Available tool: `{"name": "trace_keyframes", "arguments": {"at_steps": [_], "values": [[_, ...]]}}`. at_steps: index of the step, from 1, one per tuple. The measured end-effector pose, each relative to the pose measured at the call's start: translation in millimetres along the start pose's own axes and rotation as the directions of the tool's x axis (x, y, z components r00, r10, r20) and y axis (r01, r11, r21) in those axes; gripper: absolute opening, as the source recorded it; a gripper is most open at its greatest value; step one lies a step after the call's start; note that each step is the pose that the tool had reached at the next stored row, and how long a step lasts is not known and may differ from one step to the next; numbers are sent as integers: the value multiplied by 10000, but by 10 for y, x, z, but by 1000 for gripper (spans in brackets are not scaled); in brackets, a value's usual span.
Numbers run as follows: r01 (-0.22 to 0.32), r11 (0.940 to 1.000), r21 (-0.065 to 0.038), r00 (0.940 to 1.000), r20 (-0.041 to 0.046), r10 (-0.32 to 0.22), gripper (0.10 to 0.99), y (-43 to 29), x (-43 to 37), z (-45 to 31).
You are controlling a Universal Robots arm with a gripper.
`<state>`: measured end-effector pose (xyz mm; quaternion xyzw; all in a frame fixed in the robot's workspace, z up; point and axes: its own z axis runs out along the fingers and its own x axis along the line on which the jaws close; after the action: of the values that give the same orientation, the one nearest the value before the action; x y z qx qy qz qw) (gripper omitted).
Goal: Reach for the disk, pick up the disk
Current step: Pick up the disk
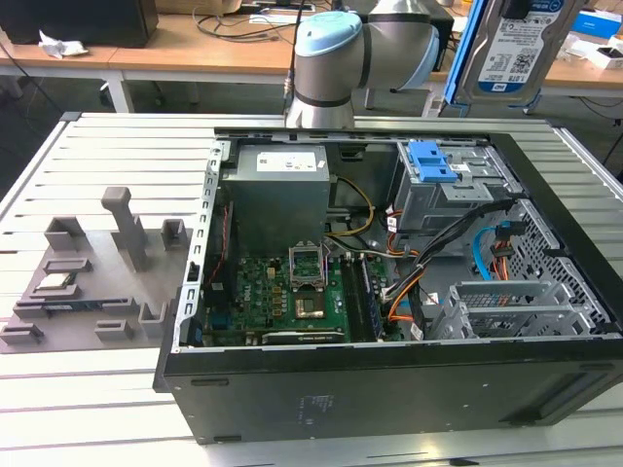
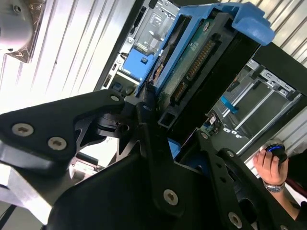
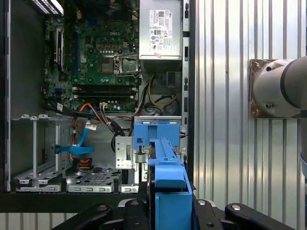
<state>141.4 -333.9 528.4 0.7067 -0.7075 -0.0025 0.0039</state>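
- Since the disk [image 1: 518, 44] hangs in the air at the far end of the exterior view's right, above and beyond the open case [image 1: 389, 394], both the reach and the pickup look done.
- In both wrist views the claw [image 2: 175, 132] pinches the disk, its black fingers [image 2: 144, 136] pressed against opposite sides, with the blue bracket [image 3: 168, 184] running along the disk's edge.
- In the second wrist view the disk's connector end [image 2: 194, 67] shows between the fingers, tilted against the background.
- The first wrist view looks past the held disk down into the case, where the drive bay with its blue latch [image 3: 153, 136] lies below the disk and well apart from it.
- As far as the views show, the disk touches neither the case nor the slatted surface [image 1: 97, 156].
- The motherboard [image 1: 282, 292] and power supply [image 1: 277, 185] sit in the case, and a grey fixture tray [image 1: 88, 282] rests on the surface at the exterior view's left.
- A person's hand [image 2: 268, 165] shows beyond the case in the second wrist view, well clear of the claw.
- By my judgement nothing of the task is left undone: the disk is gripped and raised.
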Motion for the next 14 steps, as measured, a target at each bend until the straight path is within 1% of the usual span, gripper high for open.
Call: {"name": "trace_keyframes", "arguments": {"at_steps": [3, 6, 14], "values": [[0, 10000, 0, 10000, 1, 0, 365, 0, 35, 0], [0, 10000, -1, 10000, 1, 0, 365, 0, 94, 1], [0, 10000, -1, 10000, 1, 0, 365, 0, 184, 1]]}}
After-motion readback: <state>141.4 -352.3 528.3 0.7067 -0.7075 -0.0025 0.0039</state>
